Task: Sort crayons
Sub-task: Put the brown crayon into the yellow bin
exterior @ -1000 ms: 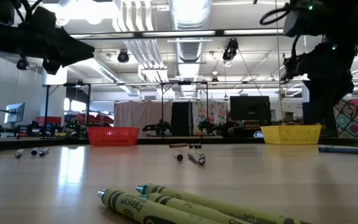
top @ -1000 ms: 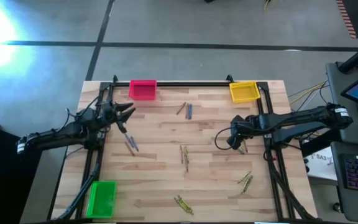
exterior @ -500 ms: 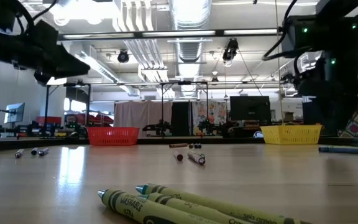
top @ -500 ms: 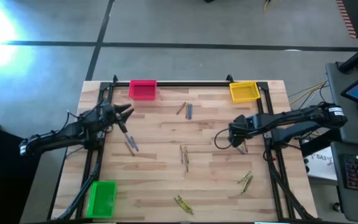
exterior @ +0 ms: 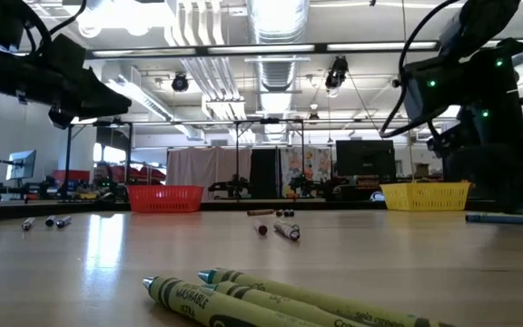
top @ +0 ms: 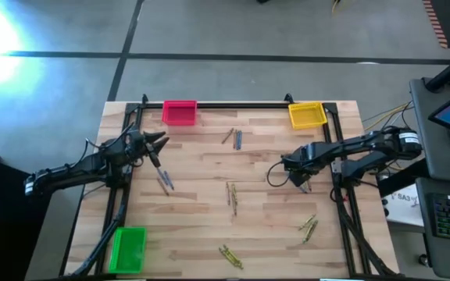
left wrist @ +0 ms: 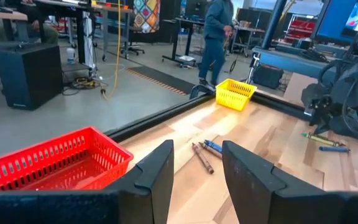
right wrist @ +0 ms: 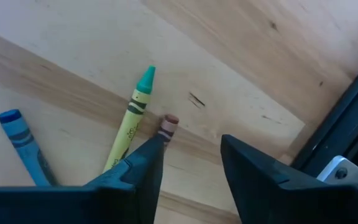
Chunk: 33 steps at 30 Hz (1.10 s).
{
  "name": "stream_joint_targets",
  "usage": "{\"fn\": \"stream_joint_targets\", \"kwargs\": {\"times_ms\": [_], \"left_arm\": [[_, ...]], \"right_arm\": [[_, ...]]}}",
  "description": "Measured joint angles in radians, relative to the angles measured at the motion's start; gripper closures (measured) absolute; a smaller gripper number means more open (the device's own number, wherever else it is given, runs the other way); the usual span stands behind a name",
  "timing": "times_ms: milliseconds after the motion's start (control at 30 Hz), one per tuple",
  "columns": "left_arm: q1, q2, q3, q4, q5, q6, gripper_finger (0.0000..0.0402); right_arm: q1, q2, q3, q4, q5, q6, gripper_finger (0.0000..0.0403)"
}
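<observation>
— Right gripper (right wrist: 188, 163) is hovering low, fingers parted and empty, over three crayons (right wrist: 131, 118) (blue, yellow, brown) on the table (top: 264, 226).

— Left gripper (left wrist: 197, 171) is waiting mid-air near the red bin (left wrist: 55, 158), fingers apart, gripping nothing; more crayons are lying scattered beyond.

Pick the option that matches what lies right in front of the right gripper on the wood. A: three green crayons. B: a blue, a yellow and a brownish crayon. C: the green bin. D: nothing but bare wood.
B: the right wrist view shows a blue crayon, a yellow crayon and a brownish crayon ahead of the right gripper, whose jaws stand apart.
</observation>
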Motion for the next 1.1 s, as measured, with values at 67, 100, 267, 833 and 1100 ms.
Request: {"fn": "stream_joint_targets", "kwargs": {"times_ms": [67, 100, 267, 833, 1100], "left_arm": [[0.0, 0.0, -0.001, -0.004, 0.0, -0.007, 0.0281], [0.0, 0.0, -0.001, -0.003, 0.0, -0.01, 0.0281], [0.0, 0.003, -0.006, 0.016, 0.0, -0.021, 0.0281], [0.001, 0.12, -0.029, 0.13, 0.0, -0.069, 0.0281], [0.001, 0.223, -0.029, 0.205, 0.0, -0.119, 0.0281]], "right_arm": [[0.0, 0.008, 0.001, 0.003, -0.004, -0.01, 0.0259], [0.0, 0.008, 0.002, 0.003, -0.009, -0.014, 0.0263], [0.0, -0.014, 0.001, 0.006, -0.033, -0.024, 0.0277], [0.0, -0.178, 0.001, 0.204, 0.001, -0.053, 0.028], [-0.012, -0.144, -0.002, 0.34, -0.034, -0.067, 0.028]]}}
